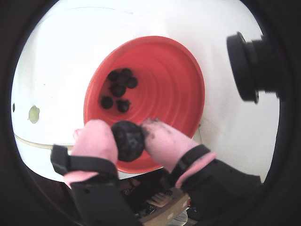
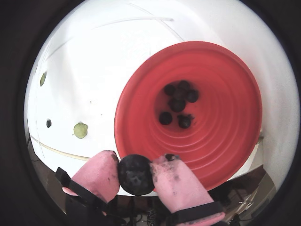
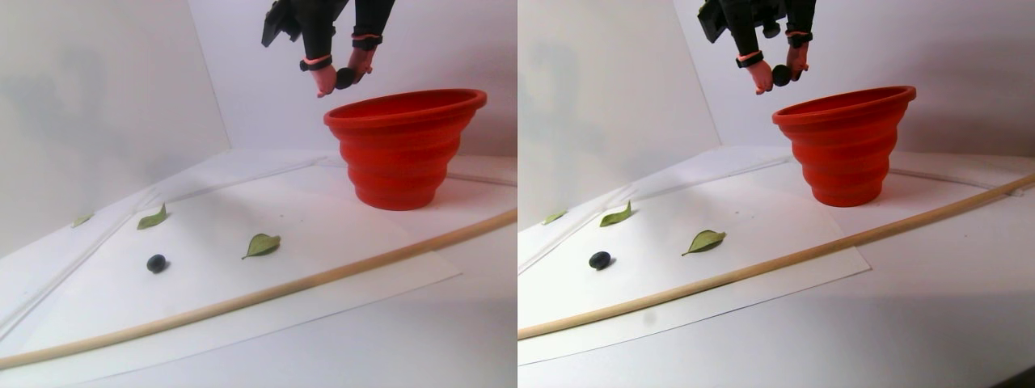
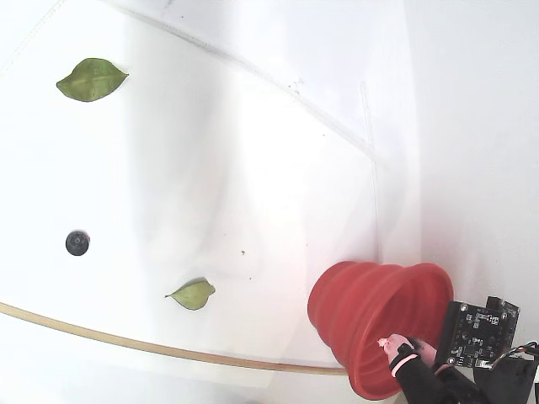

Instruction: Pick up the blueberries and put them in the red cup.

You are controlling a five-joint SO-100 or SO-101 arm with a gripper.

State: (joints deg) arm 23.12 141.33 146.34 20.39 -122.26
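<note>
Blueberries: one dark berry is pinched between the pink fingertips, held in the air over the near rim of the cup, at about 7 o'clock of the cup's mouth in both wrist views.
Berries in the cup: a cluster of berries sits on the cup's floor, some touching, one pair a little apart towards 7 o'clock of the bunch; exactly how many is hard to count.
Loose berry: one more berry lies alone on the white sheet, well away from the cup, out at 8 o'clock of it in the stereo pair view; the fixed view shows it at the left side.
Red cup: the red cup stands upright on the sheet, stepped walls widening to a broad rim, mouth open to the gripper above it.
Gripper: the gripper is clamped narrow on the held berry, pink pads pressed to both sides, black straps behind them; in the stereo pair view it hangs just above the rim's 10 o'clock edge, clear of the cup.
Leaves: a green leaf lies near the loose berry, another leaf farther back, and a third, paler one at the sheet's edge.
Stick: a long pale wooden rod runs across the sheet in front of the cup, touching nothing else.
</note>
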